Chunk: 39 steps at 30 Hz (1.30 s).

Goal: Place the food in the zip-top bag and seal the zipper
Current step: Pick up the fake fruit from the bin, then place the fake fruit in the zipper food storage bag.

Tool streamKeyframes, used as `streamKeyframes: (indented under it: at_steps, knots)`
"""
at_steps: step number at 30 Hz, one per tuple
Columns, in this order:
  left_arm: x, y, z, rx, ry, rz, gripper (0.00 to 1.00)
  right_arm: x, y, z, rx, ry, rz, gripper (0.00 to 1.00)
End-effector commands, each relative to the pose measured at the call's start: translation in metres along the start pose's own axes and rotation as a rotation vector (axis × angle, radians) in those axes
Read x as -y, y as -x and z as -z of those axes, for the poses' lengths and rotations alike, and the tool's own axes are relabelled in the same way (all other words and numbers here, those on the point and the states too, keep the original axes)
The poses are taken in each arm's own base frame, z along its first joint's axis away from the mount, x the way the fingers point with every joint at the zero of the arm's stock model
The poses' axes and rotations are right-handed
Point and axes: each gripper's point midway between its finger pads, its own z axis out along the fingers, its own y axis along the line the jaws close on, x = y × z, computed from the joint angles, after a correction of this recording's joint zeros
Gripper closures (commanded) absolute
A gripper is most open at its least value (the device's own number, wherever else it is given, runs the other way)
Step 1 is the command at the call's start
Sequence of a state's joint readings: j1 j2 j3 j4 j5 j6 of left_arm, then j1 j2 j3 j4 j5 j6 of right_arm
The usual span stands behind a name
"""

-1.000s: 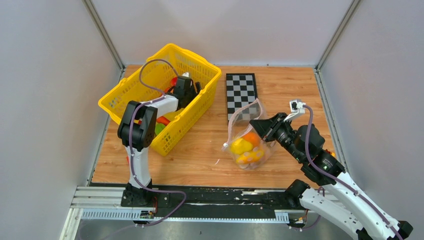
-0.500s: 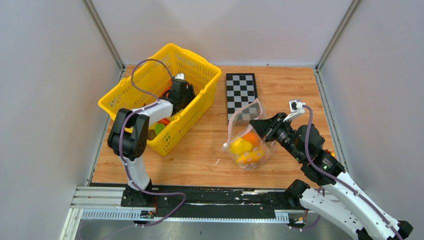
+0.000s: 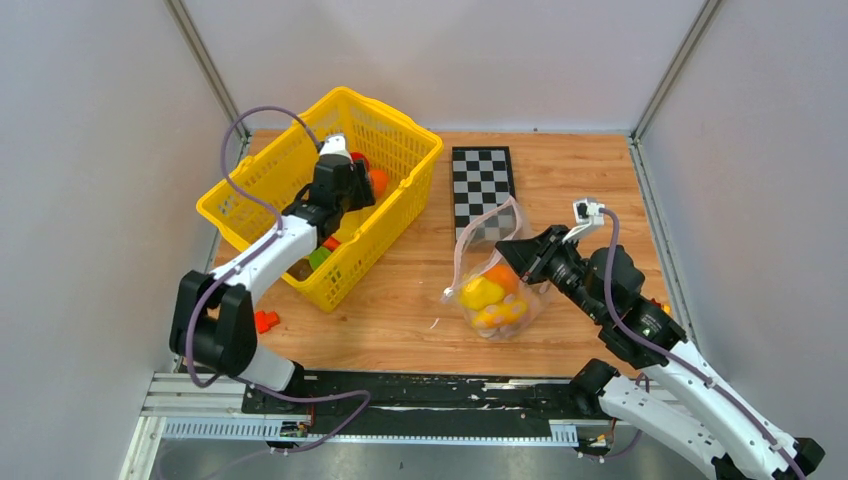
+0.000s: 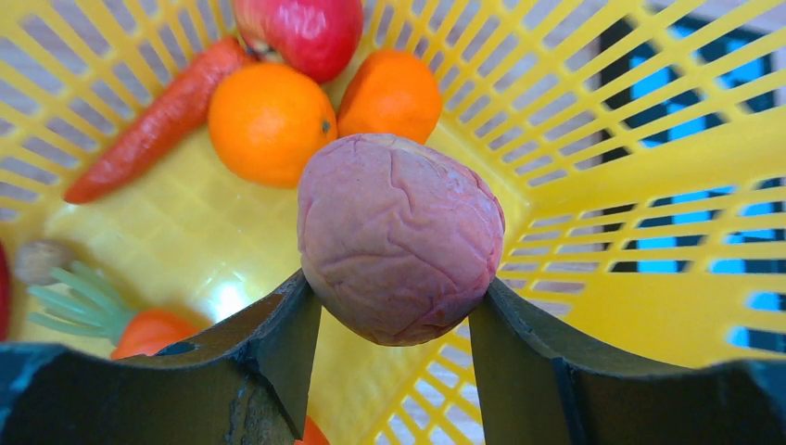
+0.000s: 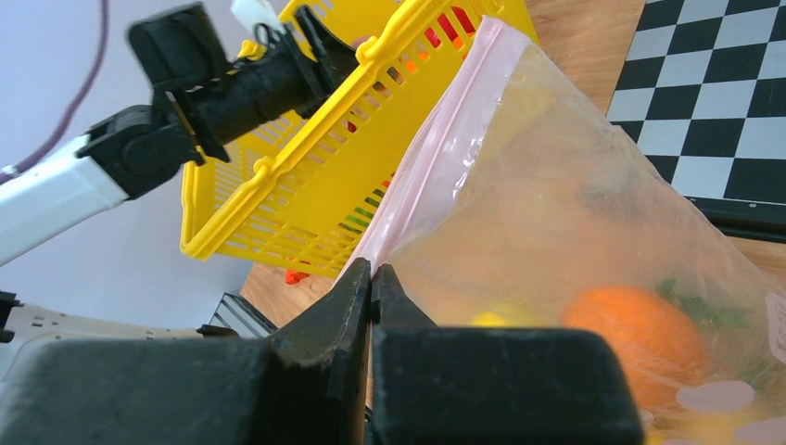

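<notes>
1. Our left claw [image 4: 394, 295] is closed on a pink wrinkled piece [image 4: 399, 236] of food. One finger presses each side of it, and the piece bulges out past the fingertips.
2. In the top view the left claw [image 3: 350, 180] sits inside the yellow basket [image 3: 272, 148], toward its far side, at the far left of the counter [image 3: 400, 310].
3. Beyond the held piece, on the basket floor, we see two oranges [image 4: 269, 120], a long carrot [image 4: 153, 120] and a red apple [image 4: 301, 32]. A small carrot with a green top [image 4: 102, 306] lies on the floor too.
4. Our right claw [image 5: 371, 278] is pinched tight on the zipper [image 5: 436, 139], the pink strip at the mouth edge of the zip-top bag [image 5: 575, 185].
5. The bag [image 3: 495, 290] rests on the counter right of the basket and well apart from the left claw. Its mouth rises toward the far side, and the right claw [image 3: 510, 250] grips that edge from the right.
6. Inside the bag we see yellow pieces [image 3: 483, 292] and an orange piece [image 3: 505, 275].
7. A checkerboard [image 3: 483, 180] lies just beyond the bag.
8. A small red piece [image 3: 265, 321] sits on the counter near the basket's near corner.
</notes>
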<state>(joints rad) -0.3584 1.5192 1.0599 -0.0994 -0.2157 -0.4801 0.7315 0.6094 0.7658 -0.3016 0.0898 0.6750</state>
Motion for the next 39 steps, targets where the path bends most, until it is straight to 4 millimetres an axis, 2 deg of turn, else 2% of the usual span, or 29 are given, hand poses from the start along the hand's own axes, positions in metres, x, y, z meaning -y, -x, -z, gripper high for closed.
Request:
streamKeyframes:
  at_steps: [1, 6, 11, 16, 20, 23, 29, 34, 39]
  knots:
    - [-0.001, 0.043, 0.04, 0.126, -0.012, -0.021, 0.48, -0.014, 0.011, 0.0, 0.016, 0.047, 0.016, 1.0]
    - [-0.002, 0.062, 0.072, 0.197, -0.03, -0.008, 0.47, -0.017, 0.008, -0.004, -0.002, 0.06, 0.019, 1.0]
    - [0.012, 0.074, 0.1, 0.228, -0.126, 0.011, 0.47, -0.019, 0.003, -0.008, -0.023, 0.074, 0.019, 1.0]
    - [0.044, 0.089, 0.135, 0.27, -0.325, 0.001, 0.46, -0.021, 0.001, -0.01, -0.036, 0.086, 0.024, 1.0]
    - [0.075, 0.091, 0.162, 0.281, -0.527, -0.046, 0.46, -0.025, -0.001, -0.011, -0.052, 0.106, 0.031, 1.0]
    - [0.09, 0.088, 0.176, 0.287, -0.64, -0.078, 0.45, -0.026, -0.003, -0.012, -0.058, 0.111, 0.03, 1.0]
    - [0.125, 0.07, 0.202, 0.229, -0.916, -0.147, 0.45, -0.027, -0.004, -0.013, -0.062, 0.118, 0.03, 1.0]
    - [0.151, 0.049, 0.222, 0.185, -1.097, -0.198, 0.44, -0.026, -0.005, -0.013, -0.064, 0.12, 0.03, 1.0]
    - [0.181, 0.02, 0.245, 0.11, -1.245, -0.33, 0.43, -0.027, -0.005, -0.014, -0.067, 0.121, 0.031, 1.0]
